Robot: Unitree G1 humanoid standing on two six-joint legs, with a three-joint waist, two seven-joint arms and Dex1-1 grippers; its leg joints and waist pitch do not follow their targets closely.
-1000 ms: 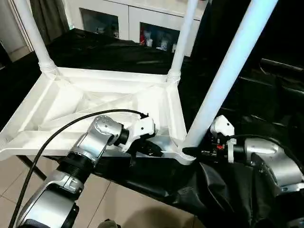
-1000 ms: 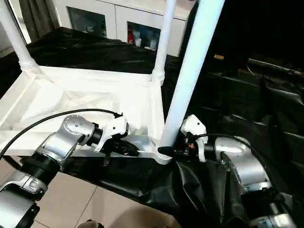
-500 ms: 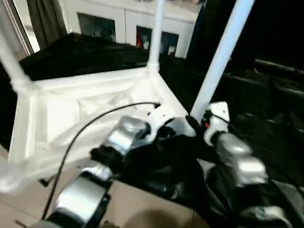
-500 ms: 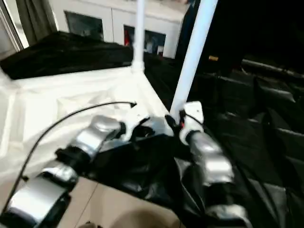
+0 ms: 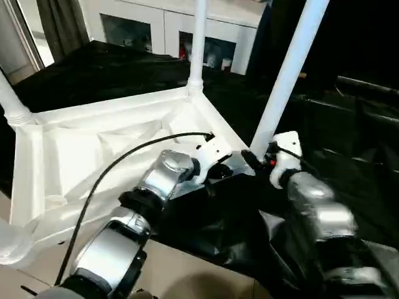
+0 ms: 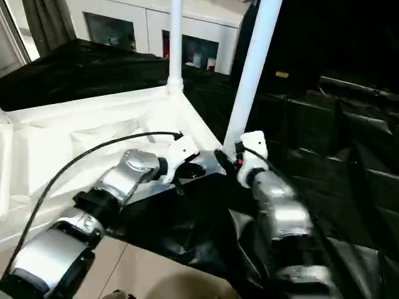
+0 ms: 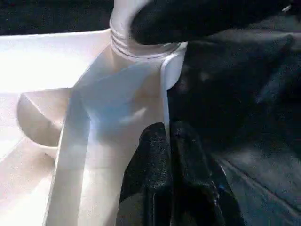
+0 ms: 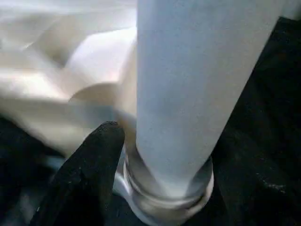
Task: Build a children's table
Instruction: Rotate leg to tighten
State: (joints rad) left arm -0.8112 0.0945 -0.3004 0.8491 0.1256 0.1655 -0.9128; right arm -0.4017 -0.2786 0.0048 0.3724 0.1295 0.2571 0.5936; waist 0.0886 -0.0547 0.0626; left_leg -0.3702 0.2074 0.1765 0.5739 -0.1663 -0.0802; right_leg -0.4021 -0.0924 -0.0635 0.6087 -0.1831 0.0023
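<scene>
Head views: upturned tabletop point(image 5: 93, 143) lies on the black-draped worktop point(image 5: 124, 68), legs upright. Left wrist view: left claw point(image 7: 168, 141) pinched shut on the tabletop's rim wall. Right wrist view: right claw point(image 8: 164, 188) straddles the leg point(image 8: 188, 94) at its socket, fingers point(image 8: 89, 169) wide; contact unclear.
</scene>
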